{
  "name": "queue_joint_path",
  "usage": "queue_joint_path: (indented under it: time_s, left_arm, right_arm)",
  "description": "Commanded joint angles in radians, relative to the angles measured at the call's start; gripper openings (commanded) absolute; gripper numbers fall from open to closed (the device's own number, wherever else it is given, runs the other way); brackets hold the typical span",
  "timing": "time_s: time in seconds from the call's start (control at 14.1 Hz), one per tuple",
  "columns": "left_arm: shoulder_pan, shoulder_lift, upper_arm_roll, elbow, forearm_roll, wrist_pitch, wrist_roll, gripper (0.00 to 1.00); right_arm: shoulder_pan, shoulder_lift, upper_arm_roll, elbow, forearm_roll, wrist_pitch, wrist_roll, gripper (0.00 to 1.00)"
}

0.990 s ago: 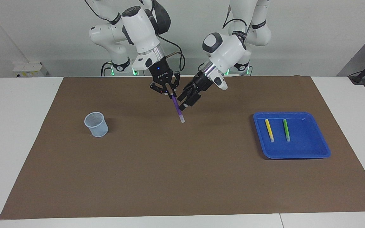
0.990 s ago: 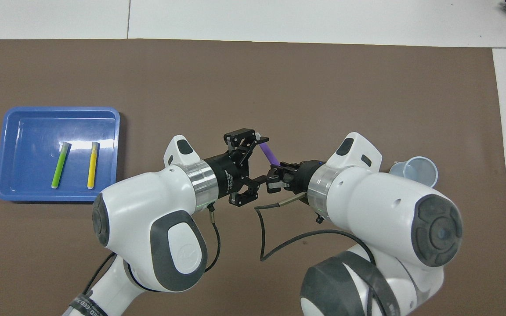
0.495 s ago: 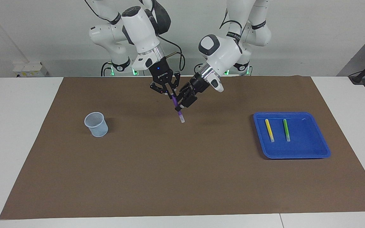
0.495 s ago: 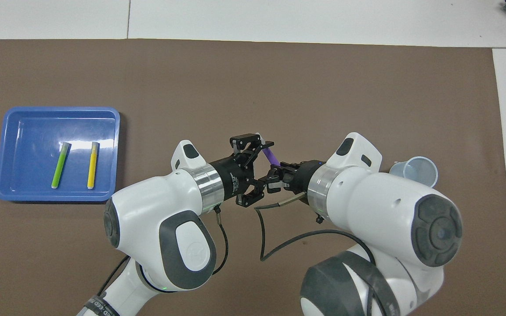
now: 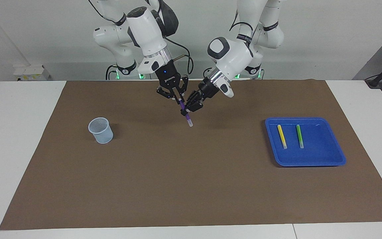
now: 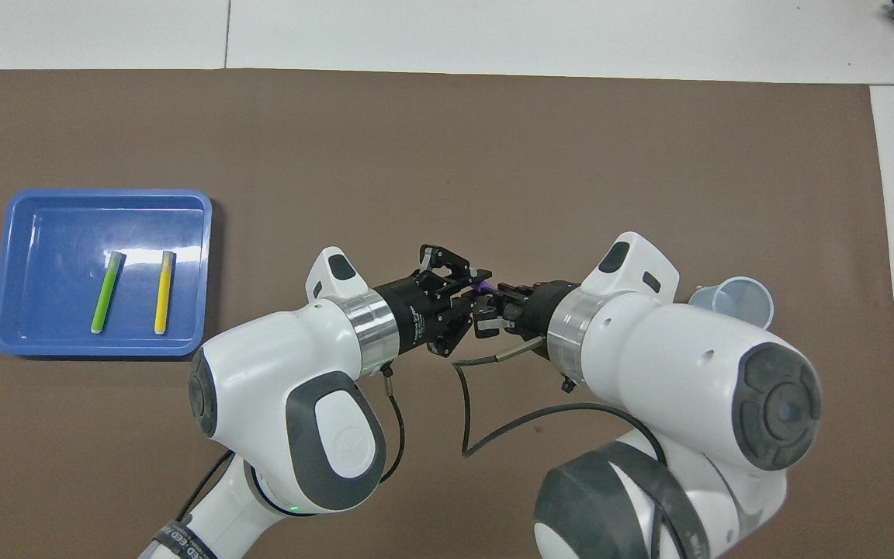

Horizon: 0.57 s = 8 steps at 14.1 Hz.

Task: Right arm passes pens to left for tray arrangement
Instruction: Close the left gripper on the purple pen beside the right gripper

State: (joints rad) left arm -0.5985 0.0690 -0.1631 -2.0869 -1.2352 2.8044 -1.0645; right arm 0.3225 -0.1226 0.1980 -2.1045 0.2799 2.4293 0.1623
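Observation:
The purple pen (image 5: 188, 120) hangs slanted in the air over the middle of the brown mat, pale end down. My right gripper (image 5: 178, 98), the one with the blue light, is shut on its upper end. My left gripper (image 5: 188, 109) is shut on the pen's middle, just below the right one. In the overhead view only a bit of the purple pen (image 6: 484, 288) shows between the left gripper (image 6: 469, 286) and the right gripper (image 6: 492, 300). The blue tray (image 5: 305, 163) lies toward the left arm's end, with the yellow pen (image 5: 282, 136) and green pen (image 5: 299, 136) side by side in it.
A small translucent cup (image 5: 100, 130) stands upright on the mat toward the right arm's end. A brown mat (image 5: 191, 186) covers most of the white table. A black cable (image 6: 464, 419) loops below the right wrist.
My left gripper moved in onto the purple pen and closed its fingers on it. The right gripper kept its hold and hardly moved.

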Motion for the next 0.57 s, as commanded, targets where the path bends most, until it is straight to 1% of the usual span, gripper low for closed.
queue_joint_path:
  time_s: [0.0,0.21,0.28,0.35,0.42,0.5]
  left_arm:
    - [-0.015,0.012,0.007,0.027,-0.017,0.017,0.034,0.00]
    - [-0.021,0.011,0.004,0.024,-0.020,0.012,0.066,0.00]
    - [-0.020,0.011,0.004,0.024,-0.018,0.007,0.067,0.00]
    - [-0.020,0.011,0.004,0.027,-0.018,0.007,0.067,0.00]
    - [-0.018,0.011,0.004,0.027,-0.020,0.007,0.067,0.00]
    - [-0.015,0.009,0.004,0.027,-0.020,0.004,0.067,0.00]
  right_arm:
    - [0.003,-0.011,0.003,-0.016,0.025,0.001,-0.015,0.00]
    - [0.004,-0.011,0.003,-0.012,0.025,-0.002,-0.001,0.00]
    - [0.003,-0.011,0.003,-0.012,0.025,-0.004,-0.001,0.14]
    - [0.003,-0.011,0.003,-0.012,0.025,-0.010,0.000,0.58]
    - [0.000,-0.011,0.003,-0.009,0.025,-0.016,-0.001,1.00]
    - [-0.003,-0.011,0.003,-0.008,0.025,-0.021,-0.007,1.00]
